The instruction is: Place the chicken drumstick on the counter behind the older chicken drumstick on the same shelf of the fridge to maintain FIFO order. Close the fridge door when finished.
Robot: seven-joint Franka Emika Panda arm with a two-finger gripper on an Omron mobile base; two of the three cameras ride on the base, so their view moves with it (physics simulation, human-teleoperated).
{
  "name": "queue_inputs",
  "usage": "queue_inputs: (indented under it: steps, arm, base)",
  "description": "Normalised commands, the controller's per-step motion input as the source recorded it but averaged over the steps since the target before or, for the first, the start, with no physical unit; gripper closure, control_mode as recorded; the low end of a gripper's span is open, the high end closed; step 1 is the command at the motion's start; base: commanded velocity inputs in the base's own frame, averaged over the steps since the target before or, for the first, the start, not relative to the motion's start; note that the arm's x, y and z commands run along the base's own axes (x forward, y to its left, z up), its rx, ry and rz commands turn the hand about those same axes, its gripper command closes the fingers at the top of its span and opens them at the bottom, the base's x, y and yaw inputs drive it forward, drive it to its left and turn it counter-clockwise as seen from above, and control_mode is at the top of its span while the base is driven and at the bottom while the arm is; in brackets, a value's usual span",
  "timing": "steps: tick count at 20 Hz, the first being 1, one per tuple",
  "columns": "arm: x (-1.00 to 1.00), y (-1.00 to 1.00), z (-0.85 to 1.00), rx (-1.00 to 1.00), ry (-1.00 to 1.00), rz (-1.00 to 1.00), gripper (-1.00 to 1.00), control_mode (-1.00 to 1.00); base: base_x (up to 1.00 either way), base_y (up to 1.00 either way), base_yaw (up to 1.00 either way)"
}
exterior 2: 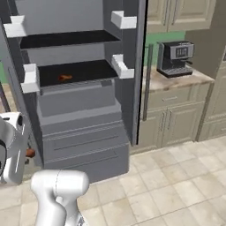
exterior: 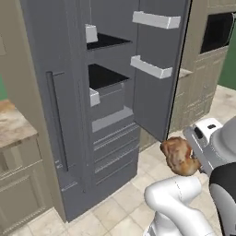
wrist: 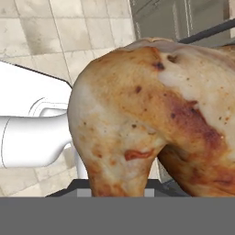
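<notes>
Golden-brown, lumpy roasted chicken drumstick [exterior: 179,156] hangs low over the tile floor in your left base view, clamped at the gripper [exterior: 191,159], beside the open grey fridge door [exterior: 159,69]; swing carelessly and you could clip that door. Your right base view shows the thin orange-red older drumstick [exterior 2: 65,78] on the black shelf [exterior 2: 84,70]; a shallow placement breaks FIFO. Hand view: jaws clenched on the meat [wrist: 156,114].
</notes>
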Motion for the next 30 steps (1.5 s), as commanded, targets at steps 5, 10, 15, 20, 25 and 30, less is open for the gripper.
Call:
queue_inputs:
  steps: [5, 10, 15, 20, 25, 30]
  arm:
    - [0.0, 0.0, 0.0, 0.0, 0.0, 0.0, 1.0, 1.0]
    - [0.0, 0.0, 0.0, 0.0, 0.0, 0.0, 1.0, 1.0]
    - [0.0, 0.0, 0.0, 0.0, 0.0, 0.0, 1.0, 1.0]
    - [0.0, 0.0, 0.0, 0.0, 0.0, 0.0, 1.0, 1.0]
    - [0.0, 0.0, 0.0, 0.0, 0.0, 0.0, 1.0, 1.0]
    - [0.0, 0.0, 0.0, 0.0, 0.0, 0.0, 1.0, 1.0]
  base:
    - [0.6, -0.29, 0.48]
    - [0.51, -0.82, 0.39]
    - [0.59, -0.66, 0.31]
    - [0.69, -0.19, 0.19]
    - [0.61, -0.02, 0.07]
    - [0.72, 0.04, 0.0]
